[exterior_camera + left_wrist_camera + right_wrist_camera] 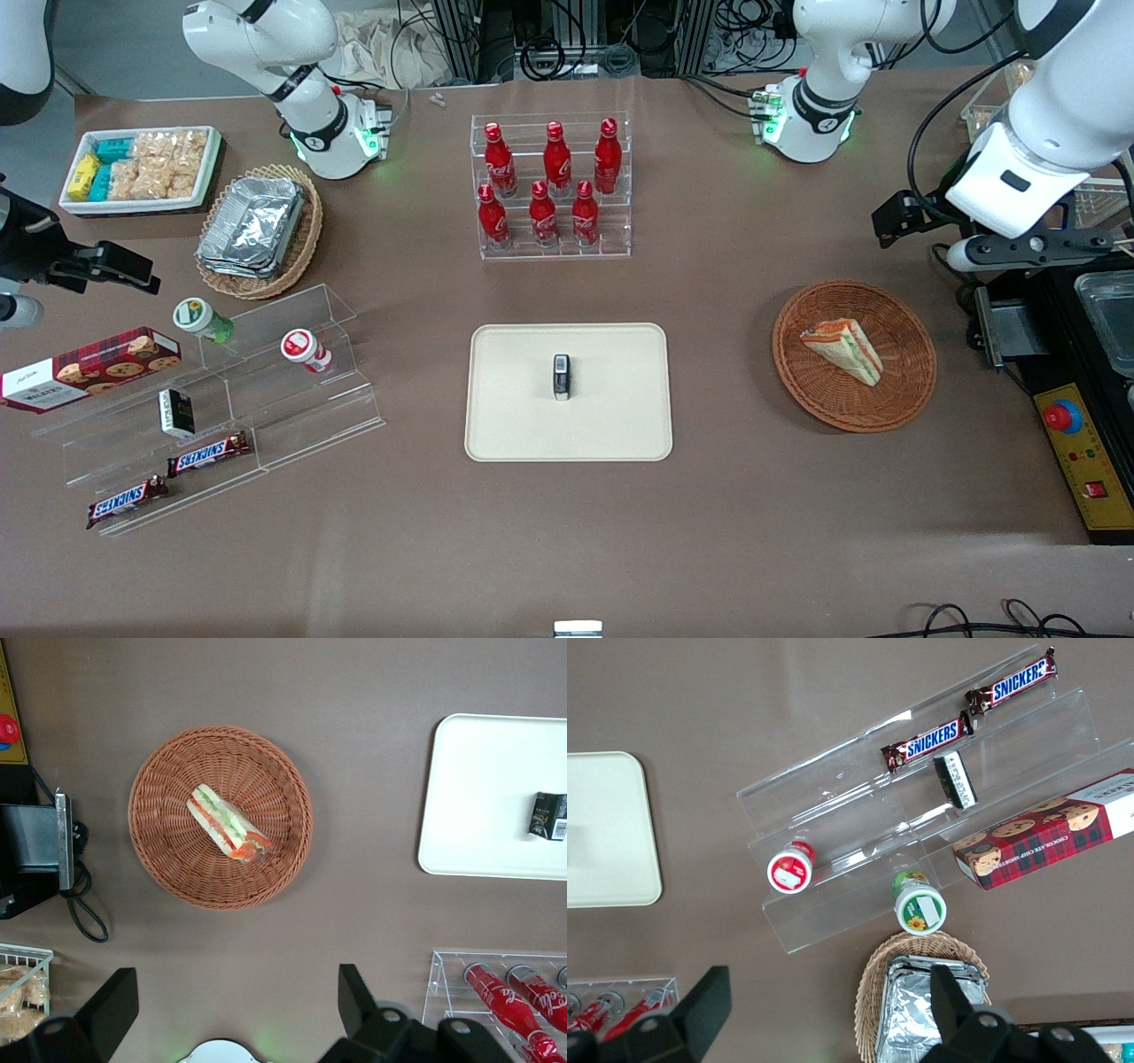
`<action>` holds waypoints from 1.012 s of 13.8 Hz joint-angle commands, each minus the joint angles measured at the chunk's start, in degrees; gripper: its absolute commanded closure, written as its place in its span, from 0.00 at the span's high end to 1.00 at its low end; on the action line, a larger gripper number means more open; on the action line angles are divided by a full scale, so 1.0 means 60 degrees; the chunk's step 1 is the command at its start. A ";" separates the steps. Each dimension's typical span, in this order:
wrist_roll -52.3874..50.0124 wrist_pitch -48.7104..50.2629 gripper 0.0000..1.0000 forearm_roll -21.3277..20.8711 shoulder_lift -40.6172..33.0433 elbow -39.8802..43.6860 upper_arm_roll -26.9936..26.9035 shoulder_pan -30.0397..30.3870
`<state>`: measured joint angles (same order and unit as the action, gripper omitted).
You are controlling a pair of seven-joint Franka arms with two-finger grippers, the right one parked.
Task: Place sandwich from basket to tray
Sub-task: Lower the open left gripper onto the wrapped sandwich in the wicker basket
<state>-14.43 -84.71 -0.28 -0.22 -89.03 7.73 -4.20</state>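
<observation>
Brown bench [726, 496] carries all. Landmark: cream tray [514, 416]. Tray holds one small dark box [562, 377] near its middle. Reddish-brown wicker basket [824, 394] sits well apart from tray, toward working arm's end of bench. Sandwich [843, 351] lies in basket: triangular wedge, clear wrap, pale bread, red, orange, green layers. Clear rack with six red bottles [554, 188] farther from front camera than tray. Claw [235, 1010] hovers above bench near basket, released, fingers spread, grasping nothing.

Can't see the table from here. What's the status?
Claw open, high above table, clear of basket. Sandwich in basket, untouched. Tray holds one small dark packet.
</observation>
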 commanded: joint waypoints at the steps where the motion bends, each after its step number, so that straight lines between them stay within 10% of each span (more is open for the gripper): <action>1: -0.0261 0.0128 1.00 -0.0040 -0.0153 -0.0015 0.0000 -0.0018; 9: -0.2046 -0.0032 1.00 -0.0114 -0.0037 -0.0628 -0.0175 0.0084; 14: -0.3991 -0.3116 1.00 0.0267 -0.0257 -0.3336 -0.0791 0.0084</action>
<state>-32.39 -96.66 0.36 -0.09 -102.17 3.28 -3.66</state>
